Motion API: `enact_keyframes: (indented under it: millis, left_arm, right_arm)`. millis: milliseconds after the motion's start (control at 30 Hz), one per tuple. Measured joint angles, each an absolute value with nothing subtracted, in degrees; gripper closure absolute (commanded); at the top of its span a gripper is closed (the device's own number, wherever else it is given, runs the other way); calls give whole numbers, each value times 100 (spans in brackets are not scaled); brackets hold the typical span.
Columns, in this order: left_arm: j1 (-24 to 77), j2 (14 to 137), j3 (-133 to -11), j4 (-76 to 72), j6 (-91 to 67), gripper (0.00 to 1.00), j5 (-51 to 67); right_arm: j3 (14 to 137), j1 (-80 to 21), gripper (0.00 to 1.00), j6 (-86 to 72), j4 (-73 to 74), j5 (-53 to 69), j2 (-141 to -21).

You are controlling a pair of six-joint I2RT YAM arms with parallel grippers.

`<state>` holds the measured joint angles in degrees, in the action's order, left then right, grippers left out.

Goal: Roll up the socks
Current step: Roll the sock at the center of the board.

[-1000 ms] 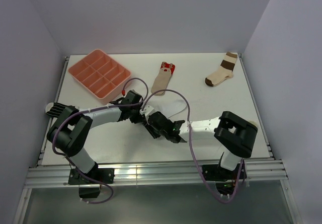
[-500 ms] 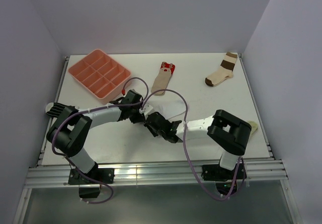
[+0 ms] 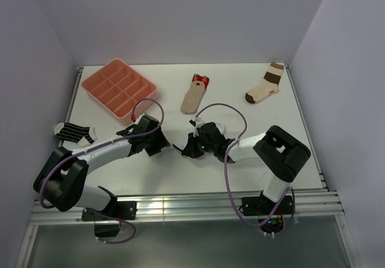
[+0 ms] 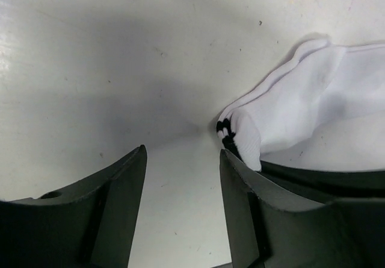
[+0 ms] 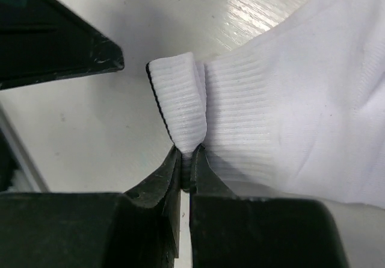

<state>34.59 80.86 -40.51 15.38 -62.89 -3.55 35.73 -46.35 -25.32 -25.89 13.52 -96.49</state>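
White sock (image 5: 289,99) lies near the middle of the counter (image 3: 180,174), its black-banded cuff doubled over into a short first fold. The right claw (image 5: 186,159) is closed tight on that fold, gripping only a narrow edge of ribbed fabric. The left claw (image 4: 180,159) stands open and empty just beside the cuff, with bare counter between its fingers. The tan sock with a red end (image 3: 194,95) lies flat farther back, and the black-and-white striped sock (image 3: 75,133) sits at the left edge; neither looks rolled.

The main risk, as I judge it, is the shallow pinch. Turning the fold over could pull the fabric out, or drag the whole sock across the smooth counter, since nothing pins the toe end. The two claws are also close together, so an advance by either could bump the other and flatten the fold.
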Motion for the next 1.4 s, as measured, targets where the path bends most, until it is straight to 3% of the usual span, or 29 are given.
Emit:
enact_keyframes:
  millis: [300,600,700,1000,1033,1133,1400]
  left_arm:
    - [3459,7891,-3516,1011,-6692,40,-64]
    - [3487,8077,-3494,445,-6904,42,38]
    - [3492,8274,-3494,390,-6980,46,71]
    - [3518,8670,-3802,530,-7118,82,172]
    - [3524,8731,-3920,637,-7100,90,169]
    - [3542,8995,-4394,1155,-6984,99,172]
    - [3605,9673,-5553,2506,-6624,100,123]
  right_arm:
    - [3256,-4134,100,-3745,-3841,2724,-10226]
    - [3216,-4108,100,-4202,-4342,3109,-10525]
    - [3216,-4101,100,-4241,-4351,3114,-10534]
    - [3216,-4099,99,-4250,-4342,3094,-10534]
    - [3218,-4099,97,-4246,-4340,3089,-10534]
    - [3218,-4115,91,-4202,-4261,3009,-10475]
    - [3197,-4488,59,-3629,-3393,1935,-9717]
